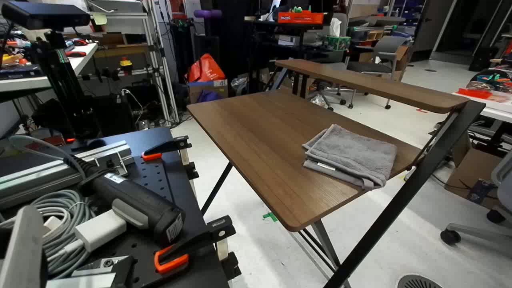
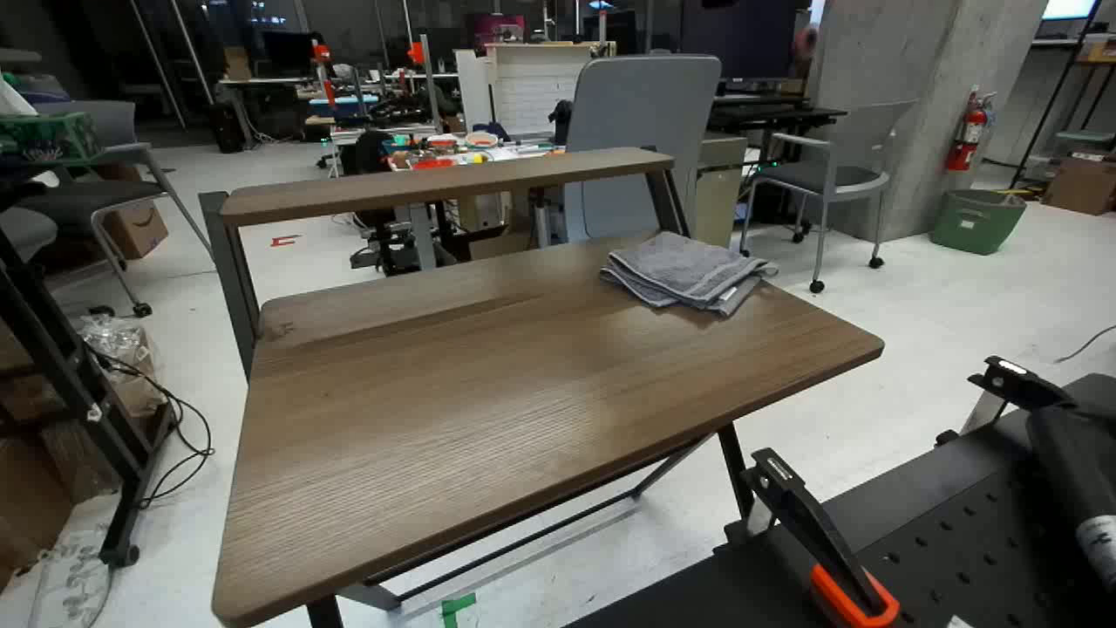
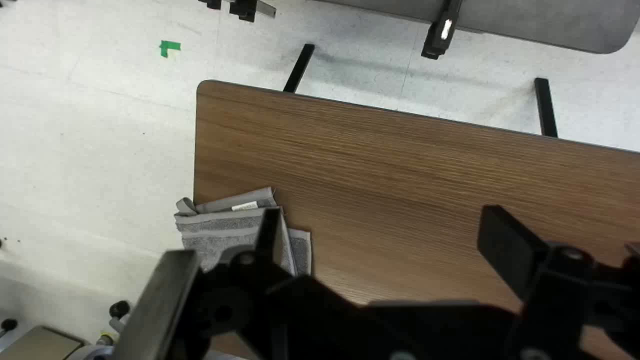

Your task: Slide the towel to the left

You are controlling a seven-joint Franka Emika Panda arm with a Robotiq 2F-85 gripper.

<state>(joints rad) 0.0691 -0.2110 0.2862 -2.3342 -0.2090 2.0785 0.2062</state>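
In the wrist view the black two-fingered pincer (image 3: 386, 239) stands wide, brown wood-grained desk (image 3: 400, 165) showing between its tips; one finger partly hides the folded grey cloth towel (image 3: 222, 232).

Floor (image 3: 115, 135) bright, softly shadowed; faint sheen on tabletop (image 2: 401, 445); pincer (image 3: 380, 232) underexposed in wrist view
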